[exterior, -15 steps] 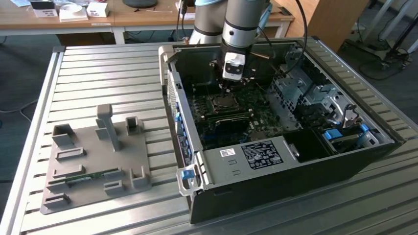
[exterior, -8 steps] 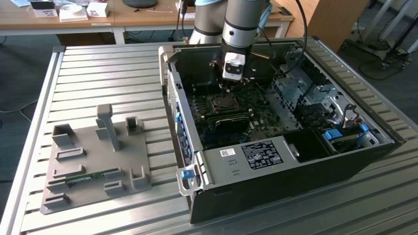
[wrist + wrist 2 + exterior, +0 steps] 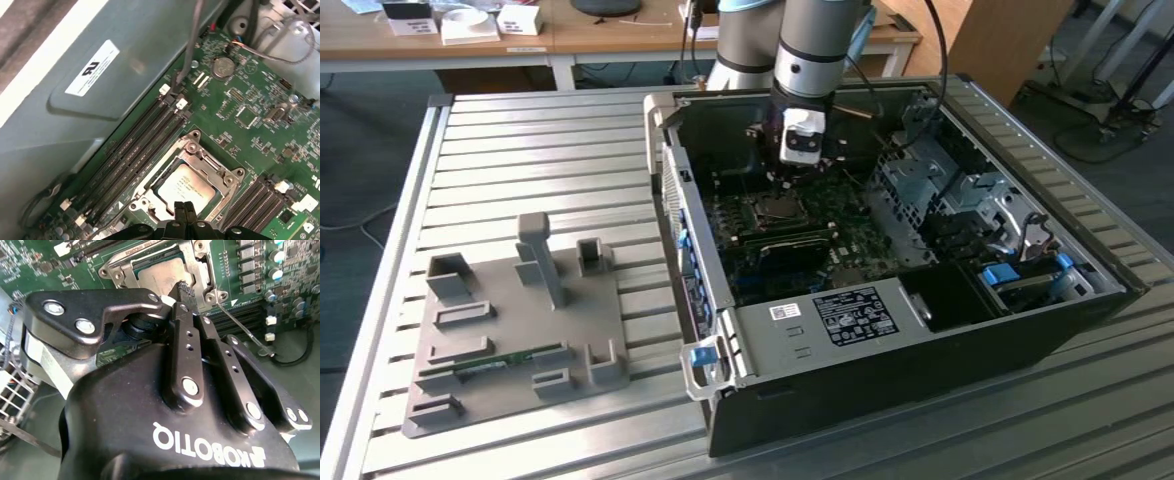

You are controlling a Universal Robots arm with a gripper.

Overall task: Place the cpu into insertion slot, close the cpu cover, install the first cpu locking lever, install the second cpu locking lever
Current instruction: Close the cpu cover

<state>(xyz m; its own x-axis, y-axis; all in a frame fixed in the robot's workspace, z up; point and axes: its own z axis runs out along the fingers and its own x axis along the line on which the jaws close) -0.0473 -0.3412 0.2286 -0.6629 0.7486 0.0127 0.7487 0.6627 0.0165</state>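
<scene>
The cpu [image 3: 182,187] is seen seated in the socket of the motherboard [image 3: 250,125], framed by the lowered cpu cover [image 3: 204,160] — just over its edge the gripper [image 3: 183,207] is held, jaws pressed together with nothing pinched.

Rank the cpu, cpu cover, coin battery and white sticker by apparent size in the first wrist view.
1. cpu cover, the frame around the chip.
2. cpu and white sticker: they look alike, and the sticker sits apart on the case wall, so they are left unranked.
3. coin battery.
</scene>
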